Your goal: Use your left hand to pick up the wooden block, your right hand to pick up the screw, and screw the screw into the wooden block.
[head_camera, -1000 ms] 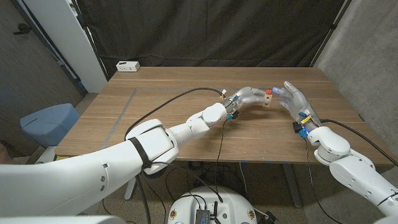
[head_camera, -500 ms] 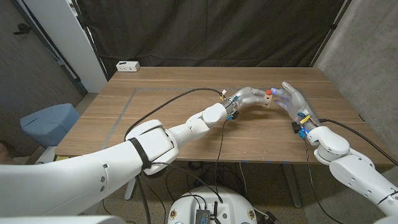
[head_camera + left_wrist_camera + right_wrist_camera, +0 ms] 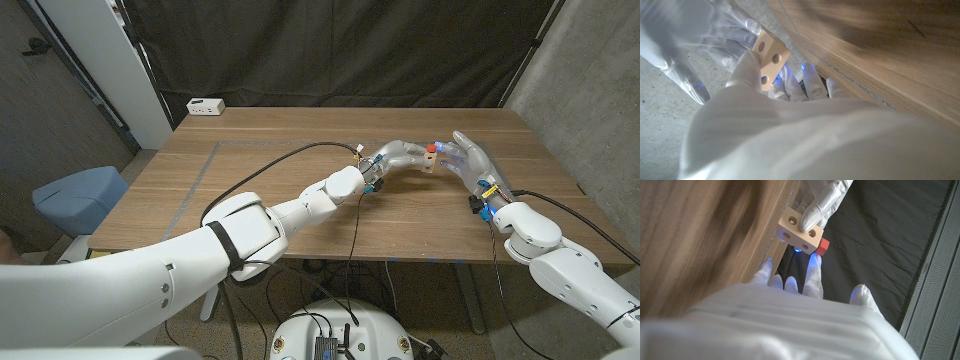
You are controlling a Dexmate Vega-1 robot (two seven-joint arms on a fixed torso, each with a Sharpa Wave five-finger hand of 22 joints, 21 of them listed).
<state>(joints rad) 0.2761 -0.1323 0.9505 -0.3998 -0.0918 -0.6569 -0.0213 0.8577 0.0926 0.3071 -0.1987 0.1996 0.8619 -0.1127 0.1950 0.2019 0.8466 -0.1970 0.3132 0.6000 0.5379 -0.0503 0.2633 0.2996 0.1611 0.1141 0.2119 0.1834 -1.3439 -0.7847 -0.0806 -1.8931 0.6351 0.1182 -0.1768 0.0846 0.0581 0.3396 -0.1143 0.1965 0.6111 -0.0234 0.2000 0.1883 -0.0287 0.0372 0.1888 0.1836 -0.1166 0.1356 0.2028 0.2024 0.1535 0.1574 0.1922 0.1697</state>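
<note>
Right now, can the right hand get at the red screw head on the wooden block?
Probably yes. The left hand holds the wooden block above the table, and the red screw head sticks out uncovered. The right hand is right beside it, with nothing between them.

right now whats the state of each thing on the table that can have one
wooden block: lifted off the table, held by the left robot hand
screw: red head at the block's top, right robot hand fingers on it
white power strip: lying at the table's far left corner, untouched
</note>
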